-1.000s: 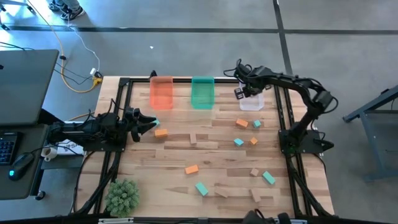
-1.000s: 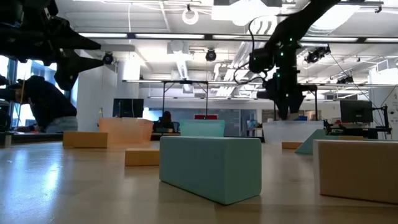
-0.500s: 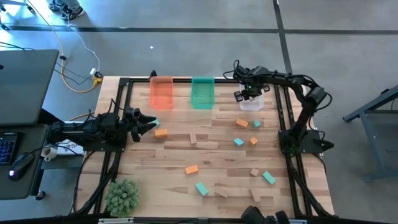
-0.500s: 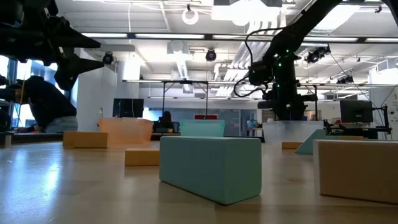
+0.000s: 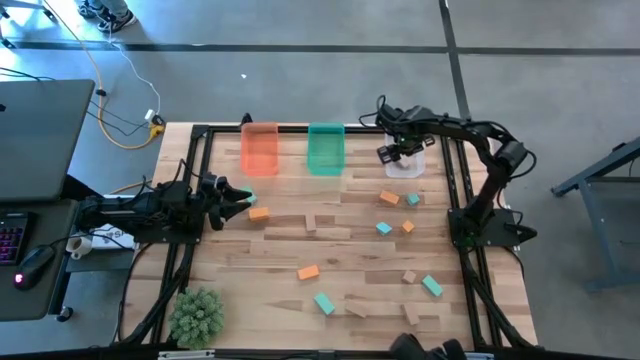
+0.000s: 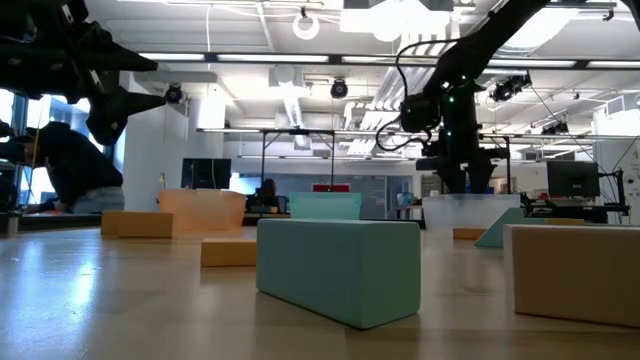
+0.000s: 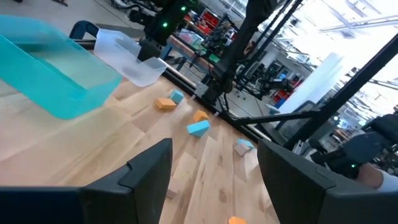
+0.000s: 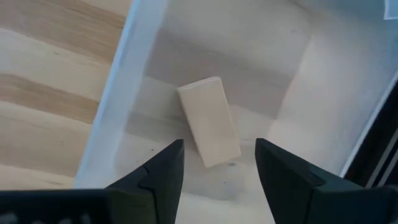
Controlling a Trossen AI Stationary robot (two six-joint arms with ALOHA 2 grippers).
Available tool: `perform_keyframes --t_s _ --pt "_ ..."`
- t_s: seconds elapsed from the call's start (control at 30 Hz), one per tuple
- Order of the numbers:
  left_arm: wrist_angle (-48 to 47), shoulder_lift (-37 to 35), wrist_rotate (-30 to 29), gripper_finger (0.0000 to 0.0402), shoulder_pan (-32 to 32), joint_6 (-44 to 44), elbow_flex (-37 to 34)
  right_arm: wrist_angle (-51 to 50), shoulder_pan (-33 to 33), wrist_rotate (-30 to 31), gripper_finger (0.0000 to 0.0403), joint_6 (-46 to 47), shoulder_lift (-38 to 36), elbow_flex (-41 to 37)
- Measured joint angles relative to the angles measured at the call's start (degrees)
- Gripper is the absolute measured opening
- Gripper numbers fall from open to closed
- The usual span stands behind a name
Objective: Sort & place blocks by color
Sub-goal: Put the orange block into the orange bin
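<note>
low view: nearest tan block cut off by right edge; teal block in front hides most of table behind it. clear bin runs past wrist frame edges, far wall unseen. left gripper mostly out of frame top-left, a dark silhouette. person behind it partly hidden.

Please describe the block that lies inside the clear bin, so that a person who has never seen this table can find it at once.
Three bins stand along the far edge of the table: orange, green and clear. The clear bin is the one under the right gripper, whose fingers are open. On its floor lies a tan wooden block, the only block seen inside a bin.
</note>
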Motion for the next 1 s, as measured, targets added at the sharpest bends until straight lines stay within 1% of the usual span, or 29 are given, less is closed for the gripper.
perform_keyframes --t_s 0.13,0.23,0.33,0.43,0.6,0.77,1.0 --pt "-0.09 0.0 0.01 0.0223 0.0 0.07 0.12 -0.57 0.24 -0.79 0.0184 0.51 -2.92 0.0" --pt "-0.57 0.51 0.04 0.0223 0.0 1.75 1.52 -0.73 0.99 -0.08 0.0184 1.55 -6.22 0.0" --pt "-2.7 2.22 -0.43 0.0223 0.04 5.46 4.68 -0.6 2.22 0.95 0.0185 1.68 -10.04 0.0" --pt "-7.07 5.2 -0.78 0.0223 0.04 9.29 8.51 -0.42 3.43 1.85 0.0185 2.59 -13.76 0.0" --pt "-14.05 12.43 -2.3 0.0223 0.04 15.86 15.19 0.43 5.25 1.93 0.0185 4.83 -19.0 0.0" --pt "-18.97 21.84 -3.43 0.0223 0.04 22.74 21.01 2.07 7.05 2.03 0.0185 5.86 -22.63 0.0" --pt "-23.21 35.93 -2.52 0.0223 0.04 24.61 25.39 2.71 9.5 2.21 0.0185 5.72 -23.75 0.0"
